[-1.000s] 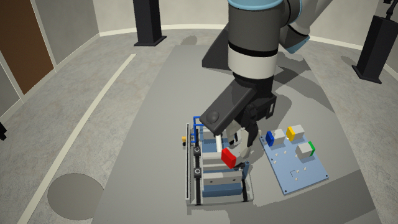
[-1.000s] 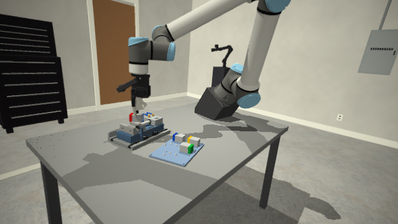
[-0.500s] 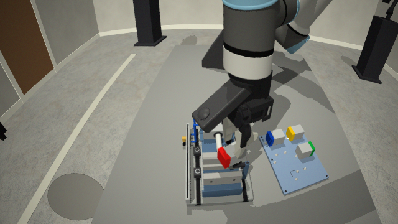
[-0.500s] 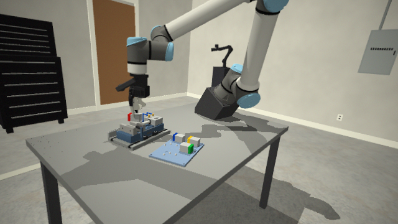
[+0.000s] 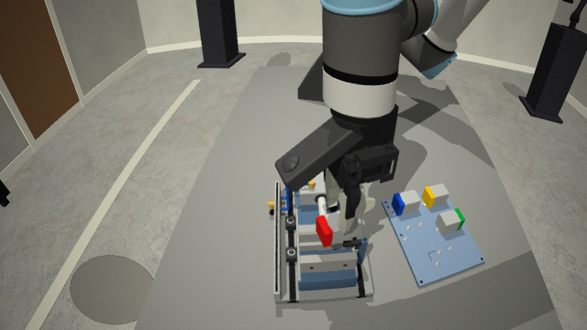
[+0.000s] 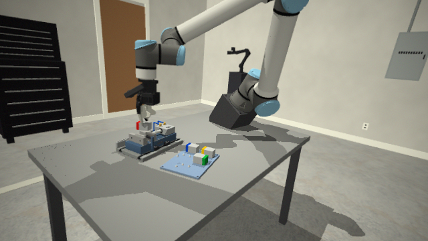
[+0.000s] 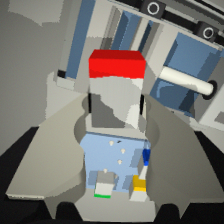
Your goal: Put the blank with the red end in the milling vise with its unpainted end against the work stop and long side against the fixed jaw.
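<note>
No lettering or brand can be read on any of the parts. The gripper (image 5: pixel 350 225) (image 6: pixel 144 122) (image 7: pixel 115 95) has its fingers partly closed, gripping the blank with the red end (image 5: pixel 325 231) (image 6: pixel 138 125) (image 7: pixel 117 65) by its sides. That blank is a matt grey block with flat faces, its painted end projecting out beyond the fingertips. It is held above the milling vise (image 5: pixel 327 280) (image 6: pixel 138 147) (image 7: pixel 80 45), which lies beneath the fingers, with smooth blue blocks, pale grey jaws and dark slotted rails. A white cylindrical rod (image 5: pixel 322 206) (image 6: pixel 155 131) (image 7: pixel 186 81) runs to one side of the fingers. Well apart from them, a thin blue plate (image 5: pixel 424 261) (image 6: pixel 180 171) (image 7: pixel 102 150) with small pale pegs bears three boxy grey blanks, one with a blue end (image 5: pixel 398 203) (image 6: pixel 188 147) (image 7: pixel 146 156), one yellow-ended (image 5: pixel 428 197) (image 6: pixel 204 150) (image 7: pixel 139 183), one green-ended (image 5: pixel 459 219) (image 6: pixel 204 160) (image 7: pixel 103 195).
</note>
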`<state>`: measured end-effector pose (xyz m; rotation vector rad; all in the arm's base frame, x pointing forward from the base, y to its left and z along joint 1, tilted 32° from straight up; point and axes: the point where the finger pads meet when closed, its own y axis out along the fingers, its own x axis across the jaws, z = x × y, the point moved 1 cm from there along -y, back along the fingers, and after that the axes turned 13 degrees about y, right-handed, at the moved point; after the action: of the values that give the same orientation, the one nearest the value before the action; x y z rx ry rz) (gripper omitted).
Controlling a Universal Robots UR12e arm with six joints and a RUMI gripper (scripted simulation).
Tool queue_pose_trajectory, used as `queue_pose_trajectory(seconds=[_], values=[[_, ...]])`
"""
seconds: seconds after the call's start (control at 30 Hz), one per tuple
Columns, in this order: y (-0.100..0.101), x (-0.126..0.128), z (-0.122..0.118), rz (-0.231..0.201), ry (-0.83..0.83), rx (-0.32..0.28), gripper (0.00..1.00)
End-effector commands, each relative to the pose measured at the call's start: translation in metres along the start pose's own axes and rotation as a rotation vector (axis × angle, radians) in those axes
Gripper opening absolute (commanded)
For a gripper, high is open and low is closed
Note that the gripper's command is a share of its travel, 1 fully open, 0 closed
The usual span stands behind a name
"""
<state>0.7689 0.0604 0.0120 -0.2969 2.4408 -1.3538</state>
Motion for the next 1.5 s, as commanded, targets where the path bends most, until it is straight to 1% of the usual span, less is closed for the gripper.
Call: queue_pose_trajectory(seconds=[0.0,0.8,1.47], values=[[-0.003,-0.002,0.005,0.004,0.041,0.004,0.0],[-0.003,0.0,0.014,0.004,0.178,0.004,0.0],[-0.003,0.0,0.018,0.004,0.243,0.004,0.0]])
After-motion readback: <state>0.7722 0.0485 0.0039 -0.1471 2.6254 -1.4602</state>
